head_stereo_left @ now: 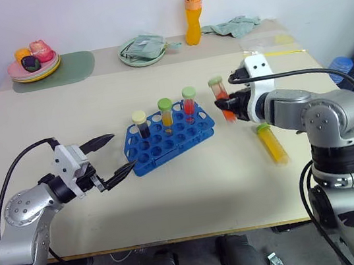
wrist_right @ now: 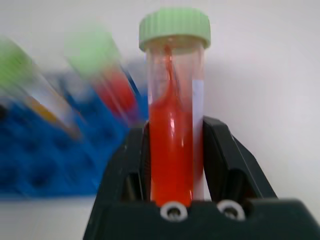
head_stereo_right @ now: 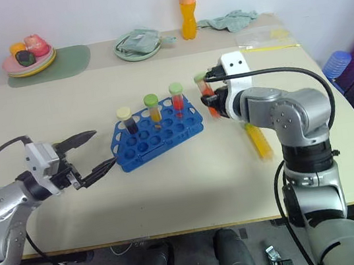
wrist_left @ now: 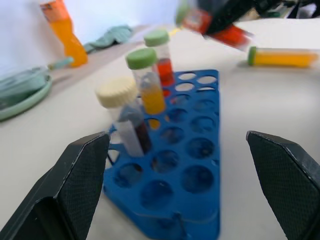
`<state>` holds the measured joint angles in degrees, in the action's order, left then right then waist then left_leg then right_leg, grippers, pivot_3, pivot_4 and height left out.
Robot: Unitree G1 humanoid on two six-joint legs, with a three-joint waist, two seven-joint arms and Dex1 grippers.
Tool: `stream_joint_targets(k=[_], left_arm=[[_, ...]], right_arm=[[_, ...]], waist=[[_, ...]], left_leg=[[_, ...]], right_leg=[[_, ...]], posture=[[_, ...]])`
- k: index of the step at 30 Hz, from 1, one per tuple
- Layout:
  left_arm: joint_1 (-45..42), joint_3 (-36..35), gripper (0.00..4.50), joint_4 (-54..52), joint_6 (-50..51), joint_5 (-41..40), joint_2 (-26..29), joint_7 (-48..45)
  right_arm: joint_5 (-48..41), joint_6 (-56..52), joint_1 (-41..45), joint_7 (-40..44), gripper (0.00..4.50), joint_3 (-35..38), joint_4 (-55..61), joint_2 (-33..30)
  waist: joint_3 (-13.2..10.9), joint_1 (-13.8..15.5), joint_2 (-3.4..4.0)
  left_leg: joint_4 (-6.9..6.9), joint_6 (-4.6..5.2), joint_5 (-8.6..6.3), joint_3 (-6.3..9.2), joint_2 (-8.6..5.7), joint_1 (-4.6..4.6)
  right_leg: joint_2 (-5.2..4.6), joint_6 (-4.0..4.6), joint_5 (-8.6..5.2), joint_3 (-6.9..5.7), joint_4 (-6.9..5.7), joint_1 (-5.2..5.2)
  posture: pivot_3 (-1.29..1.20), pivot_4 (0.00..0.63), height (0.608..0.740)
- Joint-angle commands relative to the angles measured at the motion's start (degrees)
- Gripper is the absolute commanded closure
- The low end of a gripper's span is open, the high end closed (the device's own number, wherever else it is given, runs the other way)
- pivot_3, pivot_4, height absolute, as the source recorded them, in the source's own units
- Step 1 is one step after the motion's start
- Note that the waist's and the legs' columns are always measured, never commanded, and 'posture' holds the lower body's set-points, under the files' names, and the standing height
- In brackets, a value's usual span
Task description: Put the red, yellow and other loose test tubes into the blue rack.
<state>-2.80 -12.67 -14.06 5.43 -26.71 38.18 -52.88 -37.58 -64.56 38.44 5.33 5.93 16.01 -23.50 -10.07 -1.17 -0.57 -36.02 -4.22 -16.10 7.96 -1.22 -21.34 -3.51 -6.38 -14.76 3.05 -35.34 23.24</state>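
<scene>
Glossy blue plastic rack [head_stereo_left: 168,140], clear glossy red tube [wrist_right: 172,145], matt cream table [head_stereo_left: 192,190]

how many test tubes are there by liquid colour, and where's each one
dark liquid, in the blue rack: 1
orange-yellow, in the rack: 1
red, in the rack: 1
red, held in the right end effector: 1
yellow, lying on the table: 1
total: 5

A green-capped clear plastic tube of red liquid [wrist_right: 172,135] is held tilted between the right jaws, cap well above them, near the blue plastic rack [head_stereo_left: 168,140].
</scene>
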Motion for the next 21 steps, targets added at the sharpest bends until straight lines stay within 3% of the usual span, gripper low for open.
stream_joint_targets(k=[1, 6, 8, 13, 21], left_arm=[[-0.3, -2.2, 0.0, -0.5, -0.6, -0.6, 0.5, 0.5], [-1.1, -3.0, 0.0, 0.3, 0.3, -1.3, 0.6, 0.9], [-1.7, -2.3, 0.0, 0.9, 0.3, -0.9, 0.2, 1.0], [-2.1, -2.4, 0.0, 1.1, 1.0, -1.1, 0.6, 0.2], [-2.0, -3.3, 0.0, 1.3, 1.4, -1.0, 1.1, -0.2]], right_arm=[[4.2, 16.3, -7.3, 6.7, 3.24, 0.3, 4.5, 0.4], [10.0, 40.9, -16.2, 21.7, 3.24, -5.1, 5.0, 2.5], [11.3, 46.6, -16.9, 20.6, 3.24, -5.4, -1.1, 7.5], [21.2, 65.4, -16.3, 21.9, 3.24, -9.4, -13.6, 13.1], [26.7, 80.5, -14.0, 21.5, 3.24, -10.5, -30.0, 19.3]], waist=[[0.0, 0.2, -0.01], [0.0, -0.5, 0.04], [0.0, -1.3, 0.02], [0.0, -1.4, 0.05], [0.0, -1.4, 0.05]], left_leg=[[-0.02, 0.0, 0.0, 0.0, -0.01, -0.01], [-0.08, -0.01, 0.01, -0.04, 0.0, 0.05], [-0.06, -0.01, 0.01, -0.02, 0.05, 0.09], [-0.05, -0.07, 0.04, -0.02, 0.11, 0.18], [-0.04, -0.12, 0.07, 0.0, 0.1, 0.17]], right_leg=[[-0.02, 0.0, 0.0, -0.01, 0.0, -0.01], [-0.01, -0.01, 0.04, 0.02, -0.06, -0.02], [0.05, -0.01, 0.04, 0.01, -0.12, -0.03], [0.14, 0.08, 0.09, 0.04, -0.19, -0.05], [0.14, 0.09, 0.1, 0.05, -0.2, -0.03]], posture=[[0.0, 0.15, 0.74], [0.0, 0.15, 0.74], [0.0, 0.15, 0.74], [0.0, 0.15, 0.74], [0.0, 0.15, 0.74]])
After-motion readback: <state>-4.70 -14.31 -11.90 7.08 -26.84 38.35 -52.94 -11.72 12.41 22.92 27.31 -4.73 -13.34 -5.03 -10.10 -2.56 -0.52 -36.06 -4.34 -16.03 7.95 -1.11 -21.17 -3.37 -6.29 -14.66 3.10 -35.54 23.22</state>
